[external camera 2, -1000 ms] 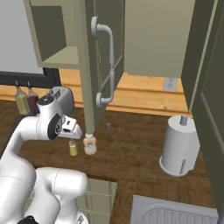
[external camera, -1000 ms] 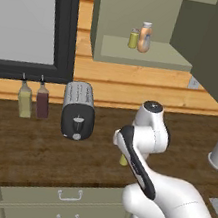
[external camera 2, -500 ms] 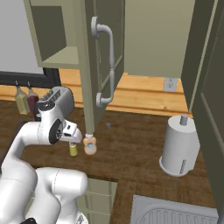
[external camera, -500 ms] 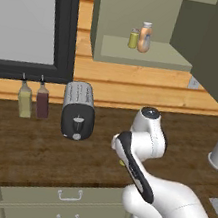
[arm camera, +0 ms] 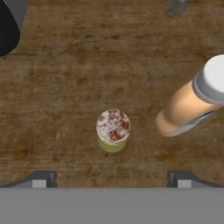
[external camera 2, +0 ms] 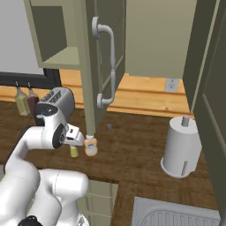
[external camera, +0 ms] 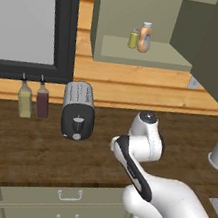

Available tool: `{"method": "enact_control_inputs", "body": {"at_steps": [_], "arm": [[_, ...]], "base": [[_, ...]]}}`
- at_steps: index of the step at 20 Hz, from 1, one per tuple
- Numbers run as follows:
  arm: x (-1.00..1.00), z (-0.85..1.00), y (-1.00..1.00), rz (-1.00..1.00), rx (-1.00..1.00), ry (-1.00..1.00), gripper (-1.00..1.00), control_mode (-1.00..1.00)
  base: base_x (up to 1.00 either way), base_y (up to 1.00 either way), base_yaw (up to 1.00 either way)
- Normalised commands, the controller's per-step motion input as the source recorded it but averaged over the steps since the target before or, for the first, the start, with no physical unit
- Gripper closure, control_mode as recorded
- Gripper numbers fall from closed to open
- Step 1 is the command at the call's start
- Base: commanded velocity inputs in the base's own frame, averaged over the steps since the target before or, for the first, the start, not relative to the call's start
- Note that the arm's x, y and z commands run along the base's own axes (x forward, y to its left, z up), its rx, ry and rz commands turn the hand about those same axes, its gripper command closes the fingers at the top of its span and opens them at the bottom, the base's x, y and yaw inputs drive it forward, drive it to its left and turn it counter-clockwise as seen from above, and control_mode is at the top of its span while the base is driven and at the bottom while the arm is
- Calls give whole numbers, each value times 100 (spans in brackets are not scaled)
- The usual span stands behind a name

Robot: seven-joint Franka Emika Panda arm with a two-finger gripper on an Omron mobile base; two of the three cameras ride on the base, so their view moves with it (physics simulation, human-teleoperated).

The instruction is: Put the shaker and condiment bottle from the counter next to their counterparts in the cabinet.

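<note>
Hand lowered toward the shaker; nothing grasped yet.

Over the last second, wrist dropped and swung in above the shaker (arm camera: 113,130), now centred between the spread, empty fingertips of the gripper (arm camera: 111,179). Shaker upright on the counter (arm camera: 52,87), condiment bottle (arm camera: 188,105) just beside it, apart. Same pair seen past the wrist: shaker (external camera 2: 73,151), bottle (external camera 2: 91,147). Counterparts (external camera: 140,37) side by side on the cabinet (external camera: 141,53) shelf, well above. Likely pre-grasp stage: straight descent left, with care for the neighbouring bottle.
</note>
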Motion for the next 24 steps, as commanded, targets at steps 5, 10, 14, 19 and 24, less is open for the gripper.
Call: {"method": "enact_control_inputs", "body": {"at_steps": [5,10,14,19,24], "arm": [[17,-11,2,0,0,0,-100,-100],[14,-11,2,0,0,0,-100,-100],[13,-14,1,0,0,0,-100,-100],[10,-15,0,0,0,0,-100,-100],[2,-16,0,0,0,0,-100,-100]], "base": [[0,0,0],[0,0,0],[0,0,0],[0,0,0],[0,0,0]]}}
